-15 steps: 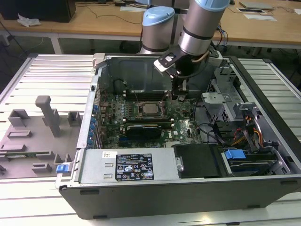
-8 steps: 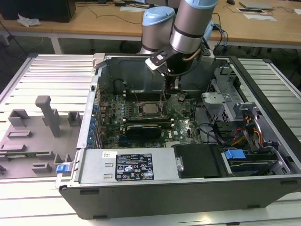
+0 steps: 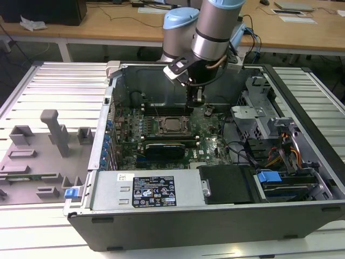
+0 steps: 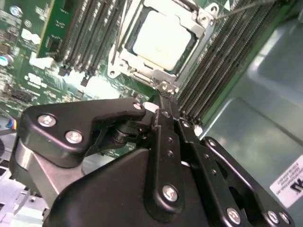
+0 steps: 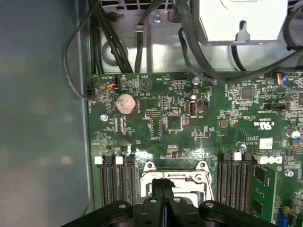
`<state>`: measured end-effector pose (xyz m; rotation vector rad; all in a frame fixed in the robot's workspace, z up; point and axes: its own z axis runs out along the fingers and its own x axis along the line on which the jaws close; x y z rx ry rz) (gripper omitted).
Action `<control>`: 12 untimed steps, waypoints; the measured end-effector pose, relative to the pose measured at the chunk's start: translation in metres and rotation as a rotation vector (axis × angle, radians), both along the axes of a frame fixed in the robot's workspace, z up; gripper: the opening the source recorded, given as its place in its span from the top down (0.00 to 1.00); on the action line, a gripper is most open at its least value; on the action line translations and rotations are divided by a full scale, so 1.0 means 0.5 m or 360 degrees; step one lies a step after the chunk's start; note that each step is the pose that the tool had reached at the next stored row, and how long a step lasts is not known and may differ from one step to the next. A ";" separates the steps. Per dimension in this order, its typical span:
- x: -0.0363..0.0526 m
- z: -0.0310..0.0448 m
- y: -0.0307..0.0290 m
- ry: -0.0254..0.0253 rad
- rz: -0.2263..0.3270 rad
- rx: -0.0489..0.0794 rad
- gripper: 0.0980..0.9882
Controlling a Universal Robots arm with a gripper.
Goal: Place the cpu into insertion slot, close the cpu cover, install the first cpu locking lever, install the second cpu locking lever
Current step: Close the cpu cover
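Exterior view: an open computer case (image 3: 302, 210) lies on a slatted table (image 3: 48, 86), with a grey fixture tray (image 3: 38, 156) on the exterior view's left. The robot arm (image 3: 215, 27) reaches down into the case. The gripper (image 3: 196, 101) hangs close to the rear wall, just above the motherboard (image 3: 213, 143). The insertion slot (image 3: 161, 129) sits mid-board, between the banks of memory slots (image 3: 141, 127) and slightly toward the exterior view's left of the gripper.

First wrist view: this adds the board area beyond the socket, namely a bundle of black cables (image 5: 109, 33) and a round coin cell (image 5: 125, 102). The gripper (image 5: 163, 189) shows its fingers pressed together along one seam, tips over the socket's near edge.

Second wrist view: this alone resolves the socket contents. The cpu (image 4: 161, 38) is seated in the slot. The cpu cover (image 4: 124, 47) lies down around it, the silvery top showing through the cut-out. A thin wire lever (image 4: 236, 8) runs off one corner. The gripper (image 4: 163, 97) is fully closed with nothing seen between the fingers, its tip at the cover's edge; whether it touches the cover cannot be told.
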<state>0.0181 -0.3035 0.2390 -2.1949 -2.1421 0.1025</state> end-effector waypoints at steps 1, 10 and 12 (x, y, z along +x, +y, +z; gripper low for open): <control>-0.003 0.000 0.001 -0.00062 0.0000 -0.0020 0.99; -0.065 -0.006 -0.007 -0.01723 0.0003 -0.0098 0.99; -0.069 -0.007 -0.011 -0.01752 0.0004 -0.0098 0.99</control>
